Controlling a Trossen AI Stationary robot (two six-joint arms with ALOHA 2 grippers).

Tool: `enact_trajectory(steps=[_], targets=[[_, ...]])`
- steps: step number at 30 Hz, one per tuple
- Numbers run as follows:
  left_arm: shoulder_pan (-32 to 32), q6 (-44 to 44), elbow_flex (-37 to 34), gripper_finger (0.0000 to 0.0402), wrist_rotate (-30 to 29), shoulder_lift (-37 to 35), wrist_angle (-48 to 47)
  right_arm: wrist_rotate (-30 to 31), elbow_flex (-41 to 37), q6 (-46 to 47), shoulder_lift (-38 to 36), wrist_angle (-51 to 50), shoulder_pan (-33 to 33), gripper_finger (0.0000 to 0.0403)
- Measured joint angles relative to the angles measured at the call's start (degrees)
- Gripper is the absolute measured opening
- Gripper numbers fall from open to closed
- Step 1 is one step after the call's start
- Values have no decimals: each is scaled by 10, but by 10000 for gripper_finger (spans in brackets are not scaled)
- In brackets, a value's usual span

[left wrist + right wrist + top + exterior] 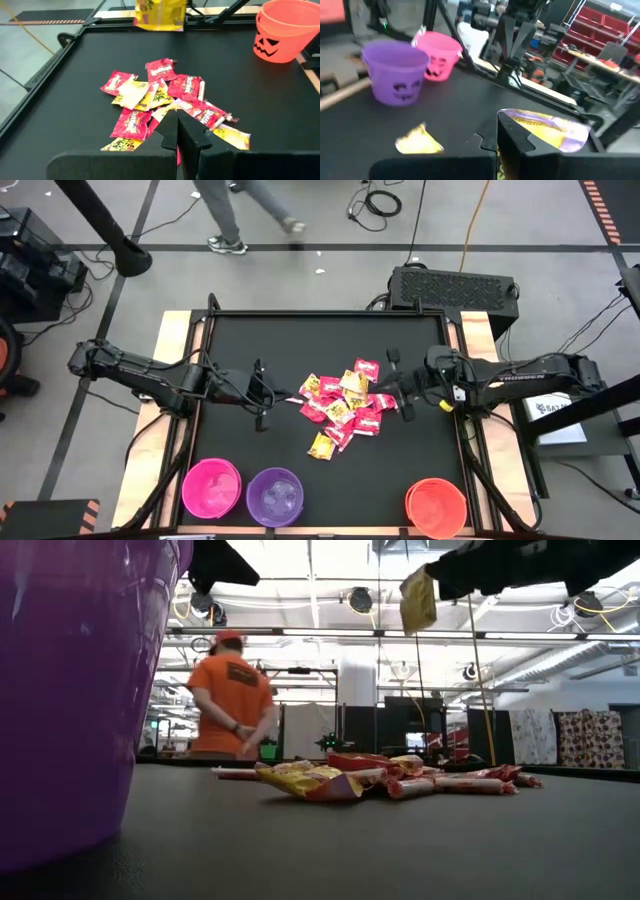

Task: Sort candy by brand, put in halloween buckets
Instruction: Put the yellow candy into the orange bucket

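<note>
Right tool (507, 132) pinches a shiny yellow packet (545, 129), lifted off the surface. Left tool (176, 131) pressed together, empty, just beside the red/yellow candy pile (165, 100).

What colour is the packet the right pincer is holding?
Yellow. The candy packet hangs from the right pincer; the low view shows it best.

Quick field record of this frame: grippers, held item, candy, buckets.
left gripper: shut, empty, at the left edge of the candy pile
right gripper: shut on yellow packet, raised above the table right of the pile
candy pile: red and yellow packets, loose at table centre
stray yellow packet: just in front of the pile
pink bucket: front left
purple bucket: beside the pink bucket, to its right
orange bucket: front right
person: behind the table, orange shirt
</note>
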Motion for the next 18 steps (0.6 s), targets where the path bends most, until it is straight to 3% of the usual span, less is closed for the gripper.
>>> enact_trajectory(steps=[8,18], targets=[[0,1,0,2,-14,0,0,82,0,-54,0,-12,37,0],[0,-3,0,2,-14,0,0,81,0,265,0,51,31,0]])
